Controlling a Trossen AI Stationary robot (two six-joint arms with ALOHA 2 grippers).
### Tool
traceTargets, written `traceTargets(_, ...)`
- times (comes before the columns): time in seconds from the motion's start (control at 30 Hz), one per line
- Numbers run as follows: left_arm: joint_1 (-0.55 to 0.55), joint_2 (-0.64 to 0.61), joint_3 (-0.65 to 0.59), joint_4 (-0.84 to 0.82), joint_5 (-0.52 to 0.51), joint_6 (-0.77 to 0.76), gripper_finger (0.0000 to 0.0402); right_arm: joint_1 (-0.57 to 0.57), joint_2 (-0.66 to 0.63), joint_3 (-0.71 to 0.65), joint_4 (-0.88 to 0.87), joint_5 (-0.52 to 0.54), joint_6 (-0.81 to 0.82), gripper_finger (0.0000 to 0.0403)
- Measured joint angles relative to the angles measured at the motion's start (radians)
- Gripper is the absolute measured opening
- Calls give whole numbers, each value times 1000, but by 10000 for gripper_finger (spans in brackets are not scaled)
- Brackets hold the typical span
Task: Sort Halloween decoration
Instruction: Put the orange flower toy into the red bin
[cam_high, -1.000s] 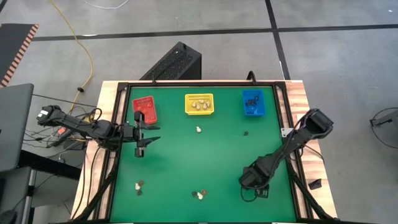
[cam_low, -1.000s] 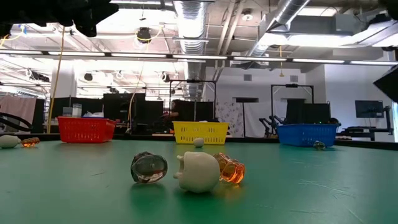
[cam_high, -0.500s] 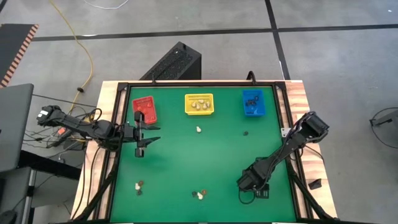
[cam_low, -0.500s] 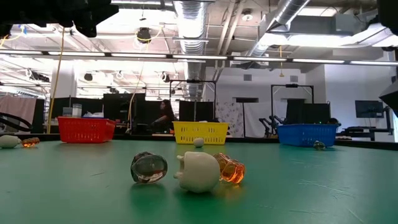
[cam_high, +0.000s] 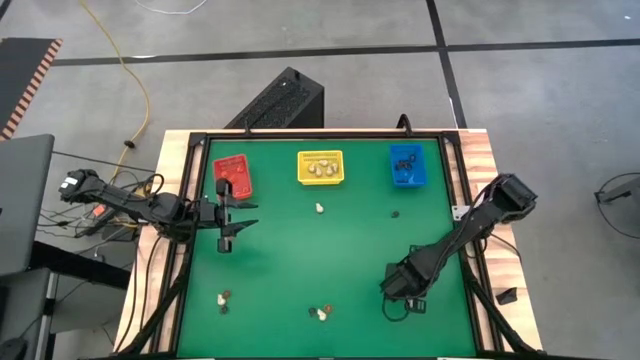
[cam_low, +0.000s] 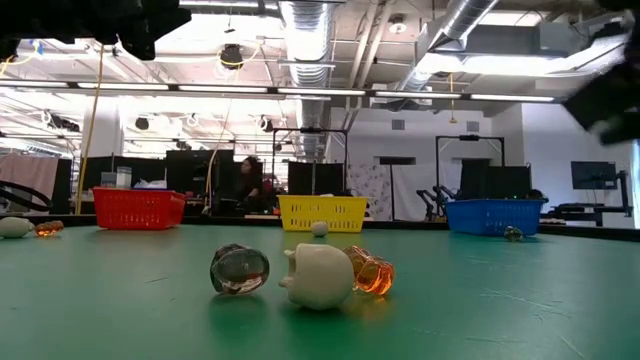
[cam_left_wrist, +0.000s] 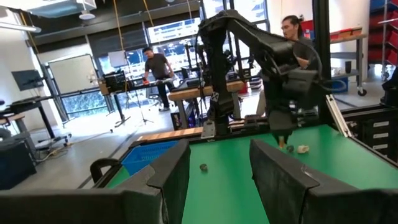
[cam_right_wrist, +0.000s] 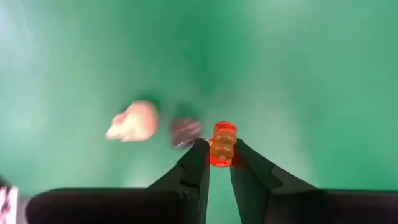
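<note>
The green table (cam_high: 300, 255) was seen from above. At its far edge stood three bins in a row: a red bin (cam_high: 232, 175) on the left, a yellow bin (cam_high: 320, 167) in the middle and a blue bin (cam_high: 407, 165) on the right, each with small trinkets inside. A cream trinket (cam_high: 319, 208) lay just near of the yellow bin, and a dark trinket (cam_high: 395, 213) lay near of the blue one. Two little groups of trinkets lay by the near edge, one at the left (cam_high: 223, 298) and one in the middle (cam_high: 319, 313). The left gripper (cam_high: 243, 213) was over the left side, near of the red bin. The right gripper (cam_high: 392, 287) was over the near right part of the table.
</note>
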Motion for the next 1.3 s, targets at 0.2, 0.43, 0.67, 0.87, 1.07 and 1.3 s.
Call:
traceTargets(0.2, 0, 0, 0, 0, -1, 0, 158, -113, -44, 61, 33, 278, -86, 85)
traceTargets(0.43, 0, 0, 0, 0, -16, 21, 158, -339, -11, 79, 606, 525, -490, 85)
traceTargets(0.67, 0, -1, 0, 0, -64, 39, 158, -573, 229, 98, 1530, 349, -828, 86)
traceTargets(0.87, 0, -3, 0, -6, -141, 56, 158, -698, 532, 427, 1678, 176, -853, 86)
traceTargets(1.07, -1, -59, 0, -36, -141, 72, 158, -757, 787, 849, 1464, 156, -854, 86)
traceTargets(1.3, -1, -133, 0, -112, -131, 63, 158, -792, 980, 1173, 1366, 91, -799, 87)
